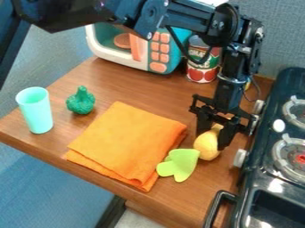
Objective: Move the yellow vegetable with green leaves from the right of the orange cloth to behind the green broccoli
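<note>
Table [161, 89] carries a folded orange cloth [128, 142]; beside it, the black gripper [213, 139] hangs down near a lime-green piece [181, 163], right at a yellow pear [207, 147]. Whether it grips the pear, I cannot tell.

Microwave [119, 56]: top behind the arm [205, 21] | tomato can [202, 75]: right side tucked behind it too | yellow pear-shaped toy [207, 146]: partly covered by the gripper [213, 141] | stove [251, 189]: right side running off the edge
</note>
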`<act>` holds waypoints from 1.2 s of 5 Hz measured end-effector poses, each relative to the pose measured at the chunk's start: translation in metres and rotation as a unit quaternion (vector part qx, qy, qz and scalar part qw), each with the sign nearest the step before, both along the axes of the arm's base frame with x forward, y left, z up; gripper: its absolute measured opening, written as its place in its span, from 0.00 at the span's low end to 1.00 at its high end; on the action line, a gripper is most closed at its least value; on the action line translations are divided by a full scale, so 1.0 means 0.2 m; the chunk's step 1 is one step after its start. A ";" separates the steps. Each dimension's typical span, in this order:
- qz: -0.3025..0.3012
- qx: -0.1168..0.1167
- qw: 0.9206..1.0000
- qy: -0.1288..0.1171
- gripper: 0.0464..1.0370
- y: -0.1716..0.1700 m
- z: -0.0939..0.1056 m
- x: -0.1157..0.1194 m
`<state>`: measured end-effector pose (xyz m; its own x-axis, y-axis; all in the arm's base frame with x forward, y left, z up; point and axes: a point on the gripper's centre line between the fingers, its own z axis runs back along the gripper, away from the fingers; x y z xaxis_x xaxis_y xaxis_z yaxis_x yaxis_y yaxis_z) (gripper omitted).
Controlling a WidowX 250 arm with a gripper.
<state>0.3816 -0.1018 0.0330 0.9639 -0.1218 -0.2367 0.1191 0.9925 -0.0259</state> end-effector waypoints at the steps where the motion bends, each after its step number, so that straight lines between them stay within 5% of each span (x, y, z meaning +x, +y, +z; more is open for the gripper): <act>1: -0.007 -0.009 1.000 -0.004 0.49 0.00 0.04 -0.03; 3: 0.014 -0.032 0.997 -0.073 0.49 0.18 0.34 -0.06; 5: 0.052 -0.008 0.997 -0.059 0.49 0.55 0.39 -0.09; 6: 0.102 -0.005 0.992 -0.072 0.49 0.77 0.50 -0.07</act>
